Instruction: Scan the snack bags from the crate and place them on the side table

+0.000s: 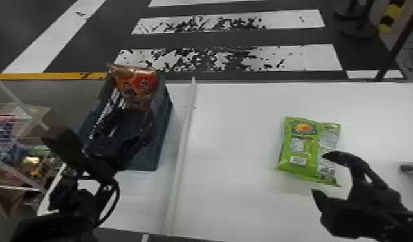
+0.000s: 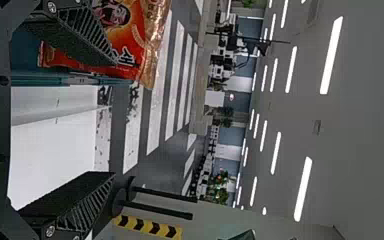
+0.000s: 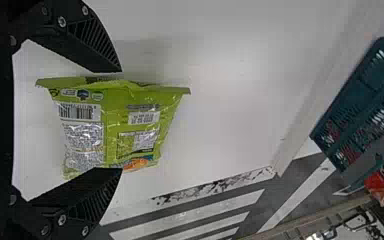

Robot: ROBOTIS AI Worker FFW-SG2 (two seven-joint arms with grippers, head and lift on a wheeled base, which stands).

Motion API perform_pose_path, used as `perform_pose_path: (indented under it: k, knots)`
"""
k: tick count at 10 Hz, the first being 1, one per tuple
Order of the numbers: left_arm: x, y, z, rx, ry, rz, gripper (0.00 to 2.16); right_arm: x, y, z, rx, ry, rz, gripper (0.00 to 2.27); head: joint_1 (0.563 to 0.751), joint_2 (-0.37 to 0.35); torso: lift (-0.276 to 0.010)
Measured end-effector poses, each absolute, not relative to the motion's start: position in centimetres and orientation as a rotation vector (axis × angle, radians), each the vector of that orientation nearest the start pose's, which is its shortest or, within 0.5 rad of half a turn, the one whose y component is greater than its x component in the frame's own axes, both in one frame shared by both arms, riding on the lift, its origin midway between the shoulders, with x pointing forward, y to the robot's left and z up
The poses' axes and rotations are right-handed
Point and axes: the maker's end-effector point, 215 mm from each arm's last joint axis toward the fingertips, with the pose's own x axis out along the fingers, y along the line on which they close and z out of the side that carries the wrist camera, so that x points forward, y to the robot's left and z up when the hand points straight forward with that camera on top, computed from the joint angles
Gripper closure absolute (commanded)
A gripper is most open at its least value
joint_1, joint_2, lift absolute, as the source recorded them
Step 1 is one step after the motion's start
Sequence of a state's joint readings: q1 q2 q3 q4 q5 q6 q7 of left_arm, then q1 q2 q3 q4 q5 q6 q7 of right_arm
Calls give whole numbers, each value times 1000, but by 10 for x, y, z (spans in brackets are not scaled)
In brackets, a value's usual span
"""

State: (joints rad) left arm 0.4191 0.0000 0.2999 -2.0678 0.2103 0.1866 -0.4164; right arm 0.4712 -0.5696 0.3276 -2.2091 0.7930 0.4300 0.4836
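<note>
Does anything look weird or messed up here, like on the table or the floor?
The orange bag pokes up above the rim of the crate, leaning at its far end. Two white floor stripes look scuffed, with patchy black marks. The green bag lies slightly crooked. I see no spills.

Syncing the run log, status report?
Left gripper open by crate; right gripper open at green bag, on white table. Orange bag in crate's far end. Nothing seen blocking green bag.
</note>
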Motion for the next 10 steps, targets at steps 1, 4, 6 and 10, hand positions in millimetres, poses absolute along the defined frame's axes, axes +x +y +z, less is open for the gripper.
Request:
perform_pose_path:
  k: [1, 4, 6, 10]
  knots:
    - [456, 298, -325, -115, 58, -163, 100, 389, -171, -423, -942, 373, 708, 272, 695, 169, -94]
    - [454, 299, -325, -116, 58, -162, 100, 430, -203, -360, -466, 305, 585, 1949, 695, 129, -94]
    - [454, 299, -325, -116, 58, -162, 100, 441, -223, -365, -331, 342, 518, 2202, 695, 96, -94]
    - [451, 297, -326, -116, 62, -165, 100, 446, -195, -414, -265, 400, 575, 2250, 695, 125, -94]
